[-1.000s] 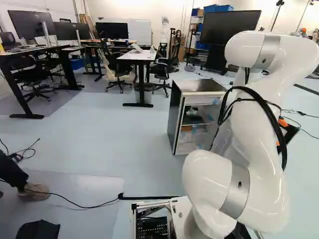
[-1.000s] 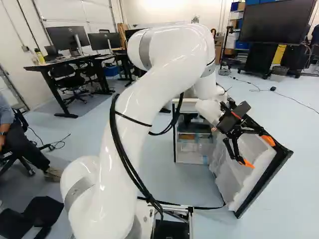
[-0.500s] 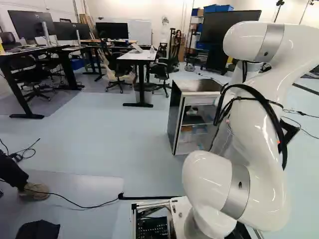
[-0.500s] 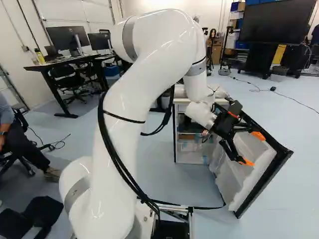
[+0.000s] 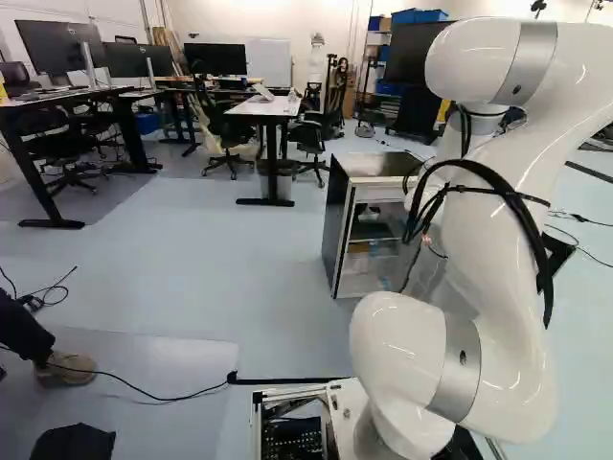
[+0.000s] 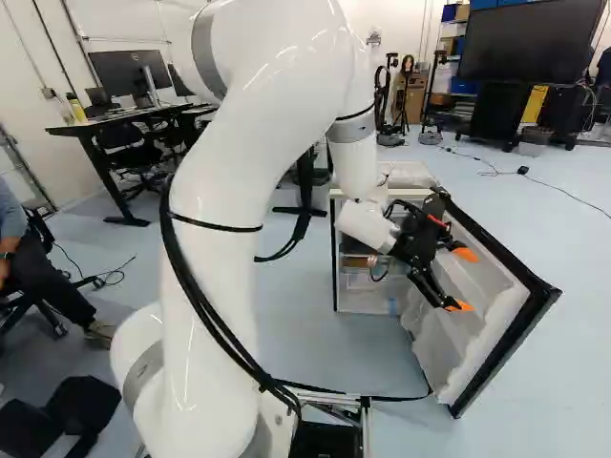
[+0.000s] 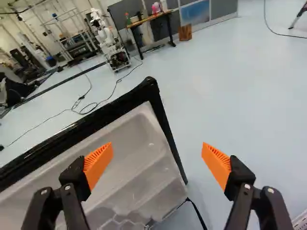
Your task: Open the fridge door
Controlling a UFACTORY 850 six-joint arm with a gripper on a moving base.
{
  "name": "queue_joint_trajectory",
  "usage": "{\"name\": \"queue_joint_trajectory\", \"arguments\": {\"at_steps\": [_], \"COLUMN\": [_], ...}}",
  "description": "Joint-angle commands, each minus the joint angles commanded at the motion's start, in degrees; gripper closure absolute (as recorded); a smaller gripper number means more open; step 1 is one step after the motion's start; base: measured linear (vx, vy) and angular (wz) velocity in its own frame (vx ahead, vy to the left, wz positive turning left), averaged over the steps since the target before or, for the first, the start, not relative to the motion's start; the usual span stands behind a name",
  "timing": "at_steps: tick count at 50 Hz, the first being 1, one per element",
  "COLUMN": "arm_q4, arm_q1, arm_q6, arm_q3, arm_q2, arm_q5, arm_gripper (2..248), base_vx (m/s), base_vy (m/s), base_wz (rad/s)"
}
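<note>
Now the gripper [image 7: 157, 149] is hovering, fingers spread, by the wide-standing fridge door's [image 7: 134, 148] inner face; any further nudge should be pressing gently outward near the free edge [image 6: 502, 351].

No text, label, brand, number or sign can be read — near or far, left or right — in the left base view, the right base view or the wrist view.
</note>
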Motion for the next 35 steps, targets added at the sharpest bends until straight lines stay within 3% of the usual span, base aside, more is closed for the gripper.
{"name": "queue_joint_trajectory", "arguments": {"at_steps": [35], "arm_q4": [-20.9], "arm_q1": [5.7], "arm_q6": [0.0], "arm_q3": [10.5], "arm_q2": [7.2], "arm_q5": [-5.0], "arm_gripper": [3], "base_vx": [0.000], "base_vy": [0.000], "base_wz": [0.000]}}
